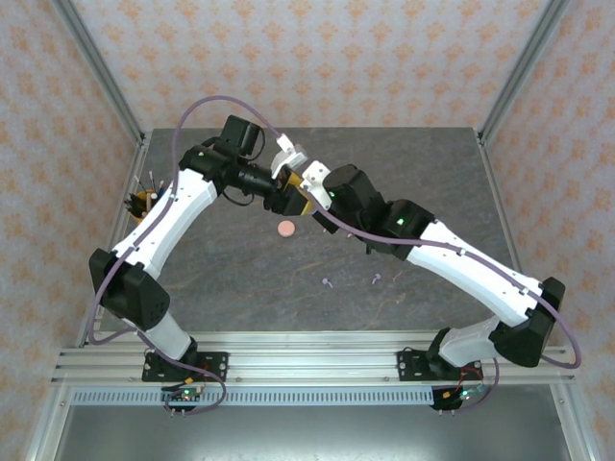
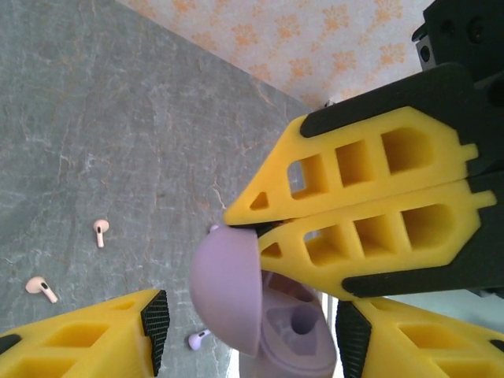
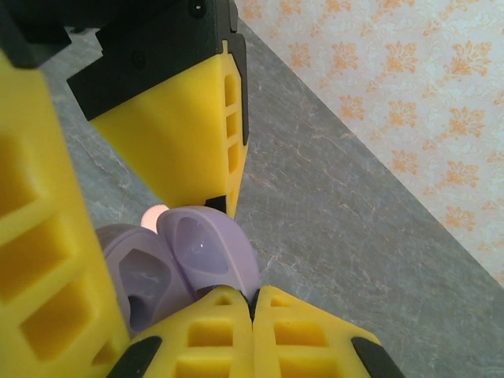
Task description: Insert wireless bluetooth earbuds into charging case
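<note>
Grey marbled bench point(image 1: 221, 279), papered walls. Left pincer point(image 2: 252, 327) clamps the lilac case point(image 2: 295, 335); right pincer point(image 2: 246, 223), fully closed, pinches its lid point(image 2: 227, 287) open. Opening step, seemingly. 2 lilac earbuds point(image 1: 328, 282) lie at 5 o'clock; next, the right pincer must release and fetch 1.

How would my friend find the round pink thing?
Look down at the grey table, to the middle where the left arm and right arm meet. Just nearer their bases, the pink case lies flat by itself. It is a round pink disc, unlike the lilac case held between the arms and the tiny lilac earbuds.
</note>
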Controlling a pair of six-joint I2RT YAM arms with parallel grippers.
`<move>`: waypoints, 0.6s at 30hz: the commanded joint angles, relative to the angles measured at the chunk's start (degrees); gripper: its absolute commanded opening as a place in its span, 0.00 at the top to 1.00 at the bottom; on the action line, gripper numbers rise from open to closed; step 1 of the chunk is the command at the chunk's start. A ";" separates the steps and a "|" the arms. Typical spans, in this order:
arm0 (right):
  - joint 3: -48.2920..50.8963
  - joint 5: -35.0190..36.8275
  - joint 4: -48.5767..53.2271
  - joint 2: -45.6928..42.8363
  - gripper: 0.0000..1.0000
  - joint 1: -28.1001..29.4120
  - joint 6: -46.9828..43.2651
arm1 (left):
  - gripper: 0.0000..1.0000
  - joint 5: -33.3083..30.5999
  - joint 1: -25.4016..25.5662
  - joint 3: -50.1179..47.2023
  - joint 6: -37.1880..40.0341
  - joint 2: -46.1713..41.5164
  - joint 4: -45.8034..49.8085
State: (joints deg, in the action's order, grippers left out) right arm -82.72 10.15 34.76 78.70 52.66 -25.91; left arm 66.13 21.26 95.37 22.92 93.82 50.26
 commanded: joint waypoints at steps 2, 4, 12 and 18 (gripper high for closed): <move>-1.05 4.90 1.35 0.36 1.00 0.56 -2.64 | 0.40 3.16 -0.42 2.03 4.55 0.46 6.37; -1.01 5.76 1.13 0.12 1.00 0.58 -3.33 | 0.40 3.72 -0.68 1.81 5.78 0.55 8.10; -2.06 5.50 2.05 -0.12 1.00 0.60 -4.42 | 0.40 4.72 -1.47 0.69 6.99 0.19 9.36; -3.75 4.03 3.70 0.23 1.00 0.55 -4.76 | 0.42 4.80 -1.57 1.00 7.66 0.76 10.02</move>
State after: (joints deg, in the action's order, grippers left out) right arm -83.81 13.91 36.49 79.33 52.99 -29.91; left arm 68.86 20.10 95.55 29.06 94.04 58.26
